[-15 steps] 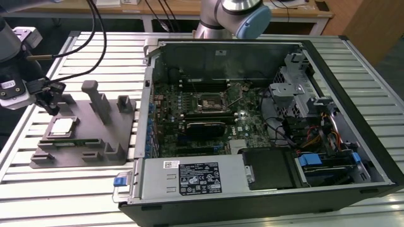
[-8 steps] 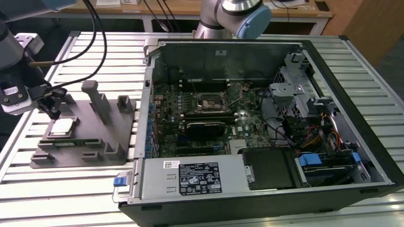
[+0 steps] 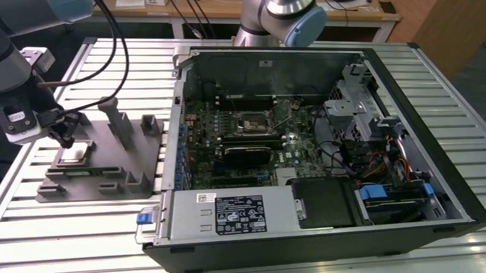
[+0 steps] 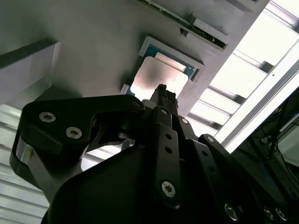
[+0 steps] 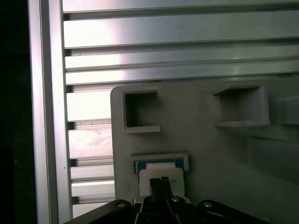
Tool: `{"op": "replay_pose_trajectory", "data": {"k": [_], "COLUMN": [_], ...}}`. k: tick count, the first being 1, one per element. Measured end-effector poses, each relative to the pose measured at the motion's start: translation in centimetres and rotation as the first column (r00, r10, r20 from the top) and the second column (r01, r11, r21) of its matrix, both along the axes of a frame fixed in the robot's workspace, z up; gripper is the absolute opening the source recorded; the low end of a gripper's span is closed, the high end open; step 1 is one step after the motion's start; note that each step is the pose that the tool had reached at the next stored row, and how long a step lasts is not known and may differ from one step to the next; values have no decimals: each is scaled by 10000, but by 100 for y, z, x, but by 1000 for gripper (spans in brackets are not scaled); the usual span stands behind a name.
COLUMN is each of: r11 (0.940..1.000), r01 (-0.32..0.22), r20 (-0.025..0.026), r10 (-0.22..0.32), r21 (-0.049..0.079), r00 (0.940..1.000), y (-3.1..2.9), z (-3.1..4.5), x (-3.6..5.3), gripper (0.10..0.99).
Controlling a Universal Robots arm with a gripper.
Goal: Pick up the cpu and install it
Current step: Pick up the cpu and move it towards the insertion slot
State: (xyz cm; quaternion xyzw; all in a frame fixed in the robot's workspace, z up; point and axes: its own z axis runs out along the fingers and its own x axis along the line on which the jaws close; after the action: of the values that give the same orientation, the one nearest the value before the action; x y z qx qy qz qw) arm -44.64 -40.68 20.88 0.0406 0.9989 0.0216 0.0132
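Black links of the gripper point(image 4: 161, 88) are seen closest in the second wrist view. Its two fingers are drawn together to one narrow tip, and nothing is held between them. This tip is placed over the middle of the cpu point(image 4: 156, 71); whether it touches the silver plate cannot be told. The cpu is laid flat in a square pocket with a blue-green rim, in the grey tray point(image 3: 106, 156). Two hollow square pockets of the tray are seen farther out in the first wrist view. The tray is set on the slatted table point(image 3: 114, 62) at the exterior view's left. To the right of it, well apart from the gripper, an open case point(image 3: 448, 170) is laid, with the socket point(image 3: 251, 122) near the middle of its board point(image 3: 300, 142).
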Motion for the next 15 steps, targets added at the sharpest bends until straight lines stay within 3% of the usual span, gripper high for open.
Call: {"op": "replay_pose_trajectory", "data": {"k": [3, 11, 13, 15], "r11": [10000, 10000, 10000, 10000], "r01": [1, 0, 0, 0], "r20": [-1, -2, -1, -1], "r10": [-1, 0, 0, 0], "r21": [0, -1, 0, 0], "r00": [10000, 10000, 10000, 10000], "y": [-8, -9, -9, -9], "z": [-38, -39, -40, -40], "x": [-2, -3, -3, -3], "gripper": [106, 114, 165, 290]}}
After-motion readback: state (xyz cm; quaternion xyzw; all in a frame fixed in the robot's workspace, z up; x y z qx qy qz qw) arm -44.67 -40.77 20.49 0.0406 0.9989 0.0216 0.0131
